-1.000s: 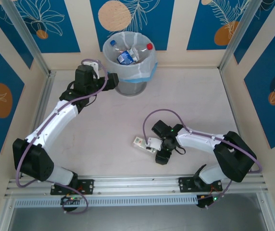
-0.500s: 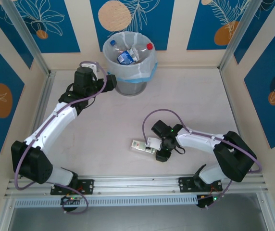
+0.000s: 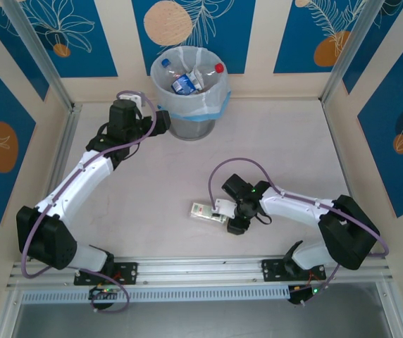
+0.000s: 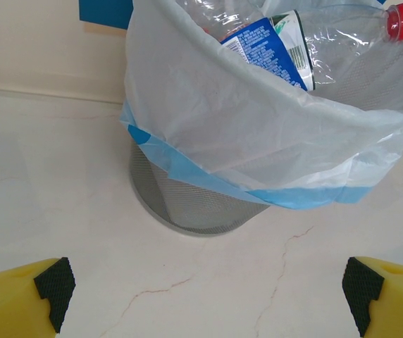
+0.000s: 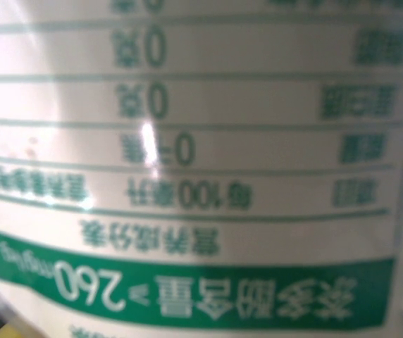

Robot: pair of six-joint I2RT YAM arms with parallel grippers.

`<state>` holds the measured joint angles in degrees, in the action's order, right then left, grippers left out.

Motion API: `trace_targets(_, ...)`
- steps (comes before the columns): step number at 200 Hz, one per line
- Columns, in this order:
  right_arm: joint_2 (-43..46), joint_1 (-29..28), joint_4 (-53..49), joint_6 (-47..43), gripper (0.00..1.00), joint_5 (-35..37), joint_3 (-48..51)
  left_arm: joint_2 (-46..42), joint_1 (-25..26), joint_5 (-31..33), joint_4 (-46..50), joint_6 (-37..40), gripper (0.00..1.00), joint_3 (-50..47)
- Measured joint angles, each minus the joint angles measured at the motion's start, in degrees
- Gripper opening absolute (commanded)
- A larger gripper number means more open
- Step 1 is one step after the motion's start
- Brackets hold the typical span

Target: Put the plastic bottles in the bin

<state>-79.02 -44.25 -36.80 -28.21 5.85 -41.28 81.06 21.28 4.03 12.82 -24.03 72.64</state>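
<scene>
Small clear plastic bottle with green-white label (image 3: 203, 210): flat on table (image 3: 279, 141), long axis left-right, right end at right gripper (image 3: 222, 210); grip not discernible. Left gripper (image 3: 162, 120) released, beside round grey bagged bin (image 3: 194, 129).

Top cam: high behind near edge, looks down over whole counter (image 3: 279, 141). Left wrist cam: raised, faces far bin (image 4: 194, 204), shared with top. Right wrist: point-blank on bottle (image 5: 187, 176).

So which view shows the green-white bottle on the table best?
Top external: the bottle lies on the table at the right gripper, position clear. Right wrist gives a blurred close-up of its green-white label.
</scene>
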Motion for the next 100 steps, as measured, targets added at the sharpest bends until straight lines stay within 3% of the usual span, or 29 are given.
trace_targets(100,5.31,1.55,-1.90,-1.73,0.00,-3.26,-6.58,-2.60,-0.02,8.68,-0.98,-0.46,0.99,-2.78)
